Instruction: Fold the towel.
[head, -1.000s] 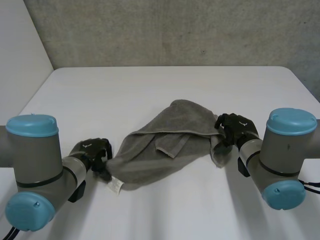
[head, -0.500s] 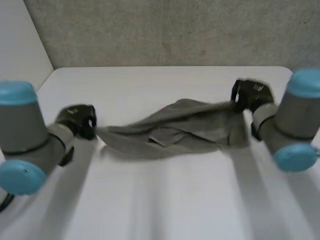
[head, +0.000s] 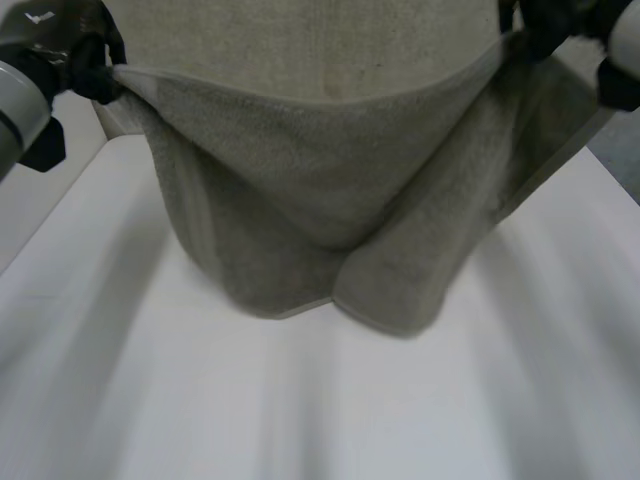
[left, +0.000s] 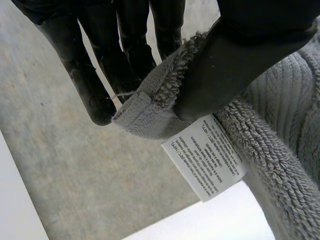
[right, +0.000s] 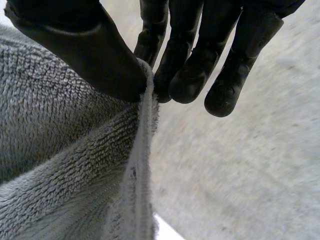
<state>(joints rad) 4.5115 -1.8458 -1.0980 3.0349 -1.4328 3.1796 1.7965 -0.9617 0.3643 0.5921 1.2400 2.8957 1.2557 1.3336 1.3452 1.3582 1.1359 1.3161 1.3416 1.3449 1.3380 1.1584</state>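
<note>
A rough, mottled grey wall (right: 250, 165) is seen behind both hands, and the same speckled surface is seen past the left fingers in the left wrist view. Below it a plain white table (head: 300, 410) is spread, its top smooth and bare where it shows. The grey terry towel (head: 300, 200) is held up in the air above the table, stretched between the two hands, so that its upper edge sags in a shallow curve between them and its body hangs down in two overlapping folds. Whether the lowest fold touches the table cannot be told. The left hand (head: 85, 60) is closed on one upper corner of the towel: in its wrist view the hemmed corner is pinched between the thumb and the straight fingers (left: 90, 85). The right hand (head: 555, 20) is closed on the opposite upper corner, where the towel's edge is pressed between the thumb and the fingertips (right: 185, 70), the looped pile falling away beneath the thumb. A small white care label (left: 205, 160) with fine print is sewn to the hem just below the left thumb and hangs free.
</note>
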